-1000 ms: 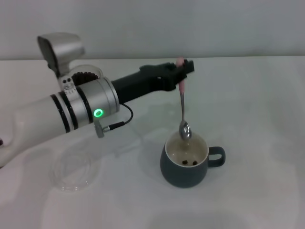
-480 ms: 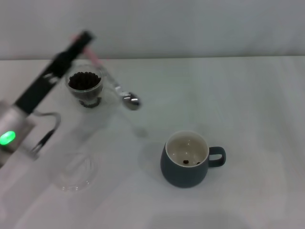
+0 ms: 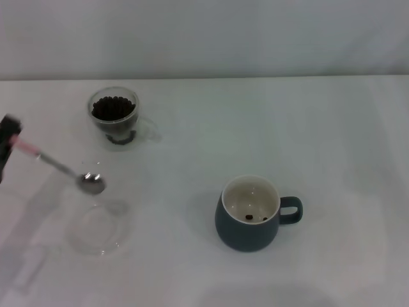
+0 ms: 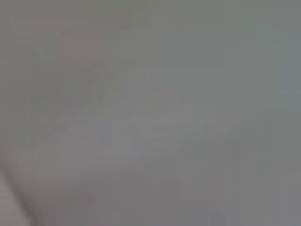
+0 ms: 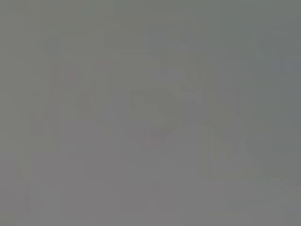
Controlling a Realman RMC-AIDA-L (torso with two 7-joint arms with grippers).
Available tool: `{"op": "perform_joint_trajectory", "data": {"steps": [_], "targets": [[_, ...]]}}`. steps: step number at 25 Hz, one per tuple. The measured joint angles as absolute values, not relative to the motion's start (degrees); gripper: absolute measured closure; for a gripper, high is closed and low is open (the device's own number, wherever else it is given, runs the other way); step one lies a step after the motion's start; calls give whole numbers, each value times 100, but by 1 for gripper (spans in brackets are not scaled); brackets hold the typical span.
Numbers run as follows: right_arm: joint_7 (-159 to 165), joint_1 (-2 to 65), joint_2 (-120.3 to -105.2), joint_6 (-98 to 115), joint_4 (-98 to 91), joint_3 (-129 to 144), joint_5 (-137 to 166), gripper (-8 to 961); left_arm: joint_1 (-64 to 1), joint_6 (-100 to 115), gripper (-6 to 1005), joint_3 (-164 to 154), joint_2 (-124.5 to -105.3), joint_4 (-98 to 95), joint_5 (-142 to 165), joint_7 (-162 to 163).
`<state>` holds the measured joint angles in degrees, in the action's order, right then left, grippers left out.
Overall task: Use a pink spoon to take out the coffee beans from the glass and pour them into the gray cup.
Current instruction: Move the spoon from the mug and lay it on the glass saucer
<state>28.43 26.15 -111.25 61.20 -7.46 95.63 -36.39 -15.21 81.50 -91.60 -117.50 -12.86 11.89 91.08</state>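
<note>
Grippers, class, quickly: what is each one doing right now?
Left gripper: closed on the pink spoon, at the table's left edge.
Right gripper: not in view.

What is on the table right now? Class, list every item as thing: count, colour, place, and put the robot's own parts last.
glass: one, clear, far left of the table.
coffee beans: a heap, dark brown, in the glass; two or three more in the gray cup.
gray cup: one, blue-gray with cream inside, near centre, handle to the right.
glass dish: one, clear, flat, near left.
pink spoon: one, pink handle and metal bowl, held above the dish's far edge.
table: one, white.
left end effector: one, black, at the left edge, holding the spoon's handle.
</note>
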Motion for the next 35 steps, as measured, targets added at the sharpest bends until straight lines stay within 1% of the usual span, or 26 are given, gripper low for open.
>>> {"op": "perform_joint_trajectory", "data": {"steps": [5, 7, 12, 14, 19, 27, 35], "targets": [[2658, 2794, -11058, 5868, -746, 9156, -3611, 80, -1235, 8155, 867, -8999, -11761, -1078, 1149, 8979], [2613, 2867, -11036, 5765, -749, 9120, -3596, 80, -1230, 8155, 868, -8986, -11753, -1018, 1130, 8864], [2583, 3023, -11029, 5687, -750, 9115, -3592, 80, -1363, 8073, 865, -8983, -11693, -828, 1110, 8812], [2583, 3055, -11030, 5686, -756, 9114, -3592, 80, -1565, 8000, 863, -8982, -11638, -474, 1117, 8796], [2583, 3059, -11026, 5689, -807, 9113, -3593, 80, -1670, 7866, 859, -9021, -11623, -305, 1123, 8511], [2584, 3102, -11029, 5750, -827, 9114, -3595, 80, -1723, 7546, 853, -9041, -11634, -294, 1333, 8255], [2584, 3055, -11046, 5800, -824, 9127, -3595, 80, -1812, 7215, 847, -9033, -11766, -312, 1343, 7949]]}}
